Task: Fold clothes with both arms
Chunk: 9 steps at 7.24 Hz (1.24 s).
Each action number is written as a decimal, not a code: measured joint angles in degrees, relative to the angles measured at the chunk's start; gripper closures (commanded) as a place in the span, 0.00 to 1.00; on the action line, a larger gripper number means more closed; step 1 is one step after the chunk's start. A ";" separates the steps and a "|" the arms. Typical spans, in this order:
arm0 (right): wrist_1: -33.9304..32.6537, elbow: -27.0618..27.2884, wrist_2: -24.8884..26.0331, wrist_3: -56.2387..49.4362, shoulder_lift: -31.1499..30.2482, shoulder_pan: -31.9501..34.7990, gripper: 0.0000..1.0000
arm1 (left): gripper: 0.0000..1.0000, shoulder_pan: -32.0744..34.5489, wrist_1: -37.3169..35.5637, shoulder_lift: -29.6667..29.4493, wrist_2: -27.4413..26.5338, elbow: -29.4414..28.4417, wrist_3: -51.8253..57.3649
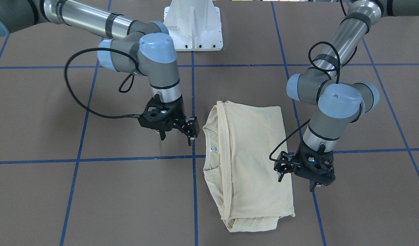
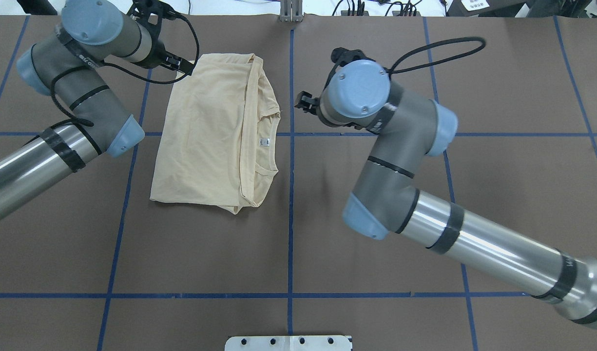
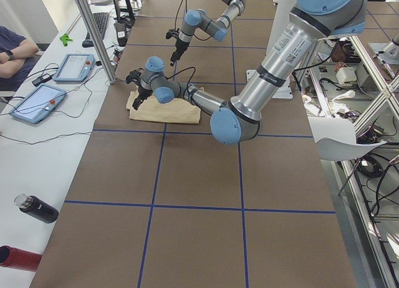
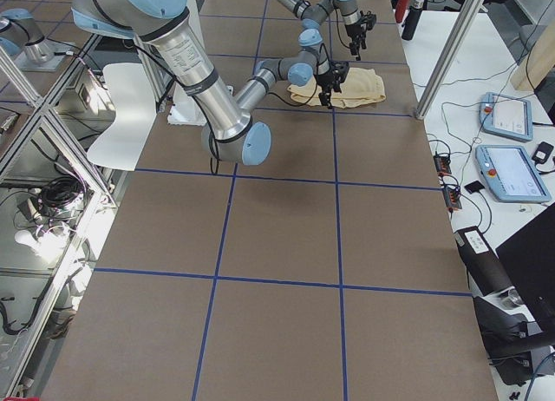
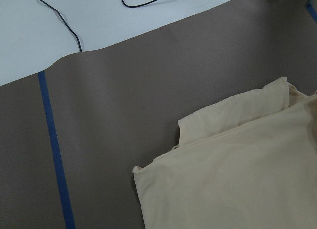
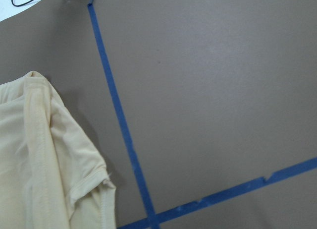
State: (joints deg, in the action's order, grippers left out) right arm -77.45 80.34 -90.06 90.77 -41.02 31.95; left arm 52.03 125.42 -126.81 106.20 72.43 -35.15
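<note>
Exterior front-facing shows the pale cream-yellow thin T-shirt (image 1: pixel 253 160) folded on the brown table (image 1: pixel 93 205) between the black left gripper (image 1: pixel 297 181) and black right gripper (image 1: pixel 177 137), both spread empty; it looks light and limp, best pinched at corners.

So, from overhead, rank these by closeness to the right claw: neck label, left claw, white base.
From the right claw:
1. Neck label, on the shirt, lower left.
2. Left claw, by the shirt's far corner.
3. White base, bottom edge.
</note>
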 measured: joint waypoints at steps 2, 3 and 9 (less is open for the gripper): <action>-0.01 -7.34 4.67 3.61 5.83 -4.71 0.44 | 0.00 0.00 0.06 0.69 0.13 1.07 -0.44; -0.01 -8.91 5.87 3.85 6.82 -6.11 0.52 | 0.00 0.00 0.07 0.73 0.14 1.31 -0.55; -4.13 -10.73 6.84 3.08 7.44 -8.84 0.52 | 0.00 -0.08 0.09 1.09 0.09 1.58 -0.71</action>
State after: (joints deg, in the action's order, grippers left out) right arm -81.58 69.61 -83.22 93.84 -33.58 23.10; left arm 51.94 125.51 -125.72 106.28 74.00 -35.86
